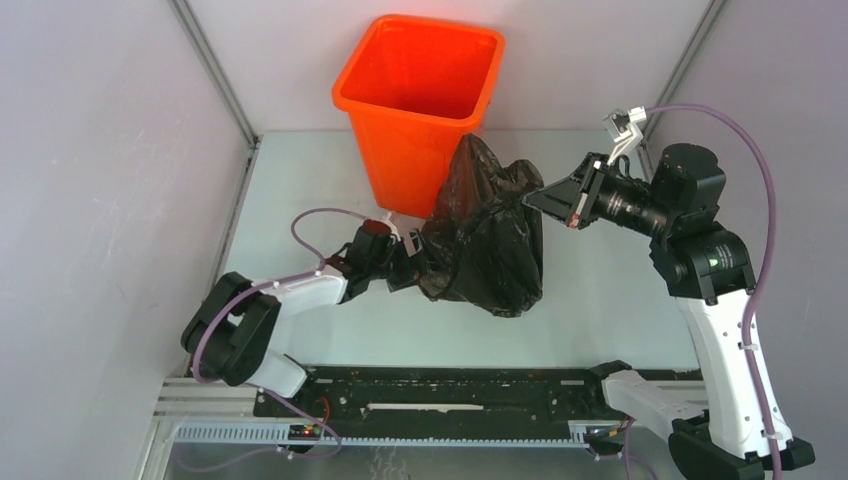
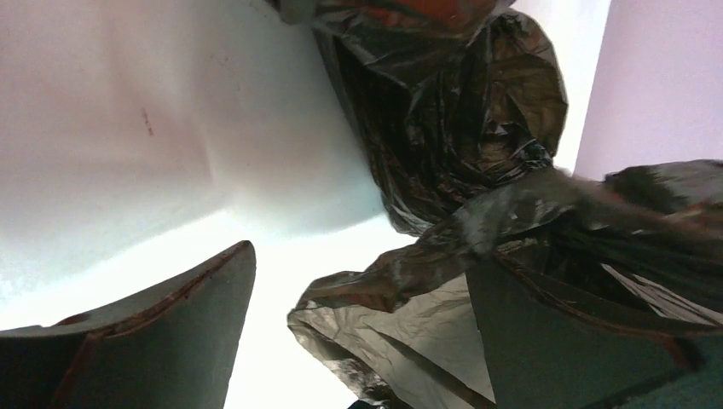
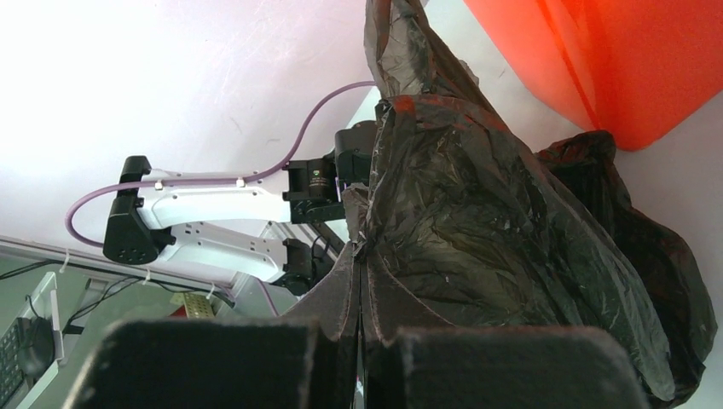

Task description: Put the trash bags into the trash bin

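Trash bag (image 1: 490, 245) is fully outside the trash bin (image 1: 410, 170). It hangs from my raised right gripper, just in front of the bin's near right corner, touching the orange wall. One peak of film stands up along that wall, below the rolled rim. Bin is upright at the far end of the desk, mouth up.

My right fingers (image 1: 531, 198) are clamped on the bag. The right wrist view shows both tips pressed flat together with a pleat of black film pinched in the seam, and the rest of the bag hangs down from the grip. The grip is on the upper right side of the bag, off the desk.

My left fingers (image 1: 411, 264) are spread wide and hold nothing. They come in low from the left, against the bag's lower left side, tips partly hidden by film from above. In the left wrist view one finger (image 2: 162, 332) is bare. The other (image 2: 563, 341) has wrinkled film draped over it. A loose flap lies in the gap between them, unclamped.

Film is glossy, creased, slightly see-through; orange tints it near the bin. My left arm (image 3: 205, 204) lies low beyond the bag in the right wrist view.
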